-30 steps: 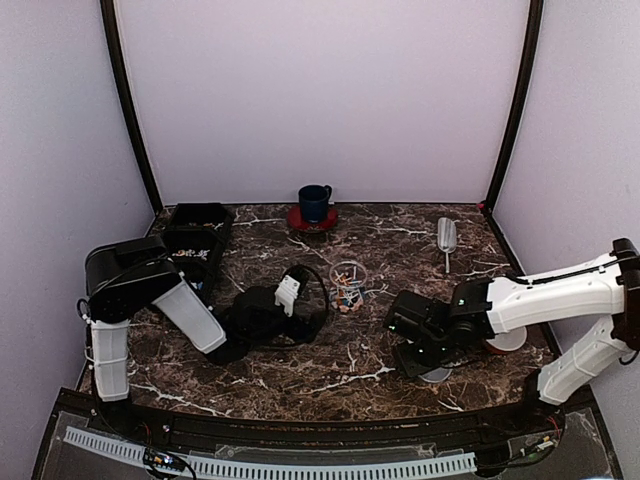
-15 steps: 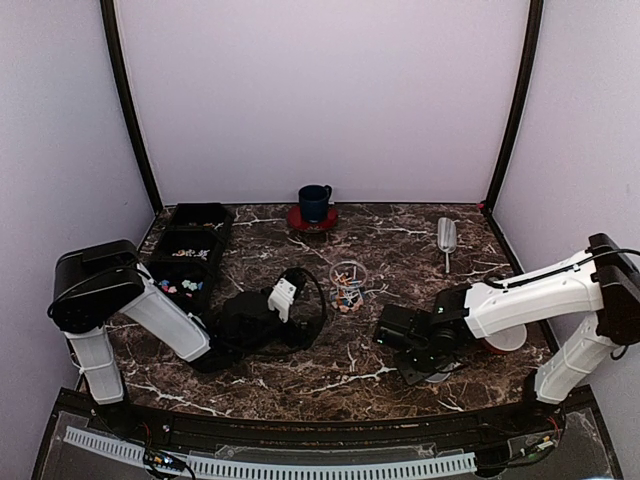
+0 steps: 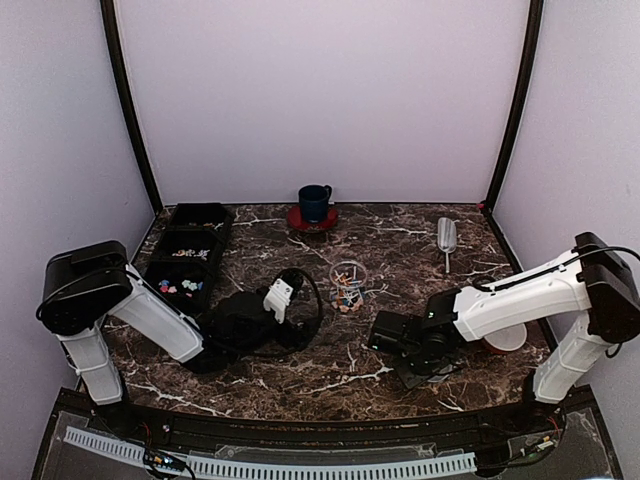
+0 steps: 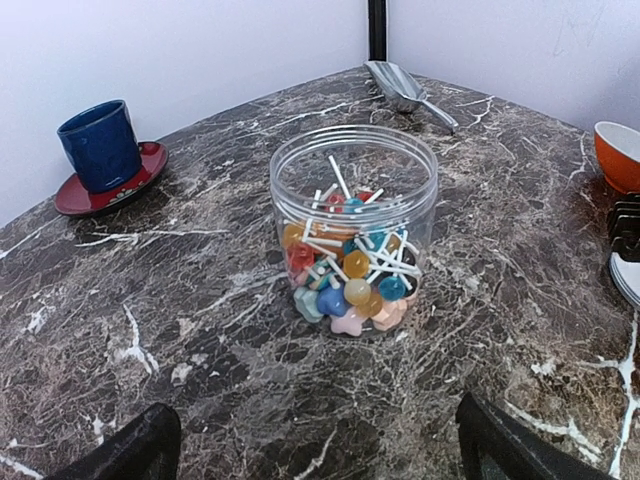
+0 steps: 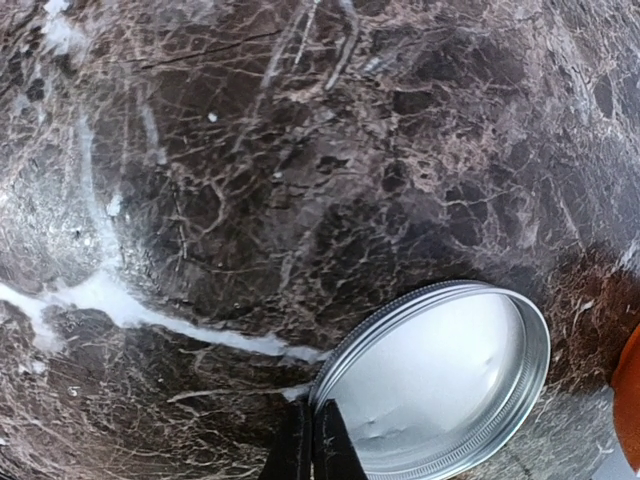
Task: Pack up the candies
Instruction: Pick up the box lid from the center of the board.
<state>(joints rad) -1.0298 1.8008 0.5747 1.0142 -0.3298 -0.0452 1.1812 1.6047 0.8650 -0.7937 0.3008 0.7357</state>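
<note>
Black tray (image 3: 192, 213) compartments at the left held loose candies (image 3: 180, 285). Left end effector (image 4: 320, 455) was spread wide, facing the upright clear jar (image 4: 283, 205) at mid-surface (image 4: 200, 330). More candies lay heaped in the jar bottom, their pale sticks (image 4: 340, 180) leaning upward at mixed angles. Right end effector (image 5: 313, 447) was pressed together at the metal lid (image 5: 440, 390) rim.
</note>
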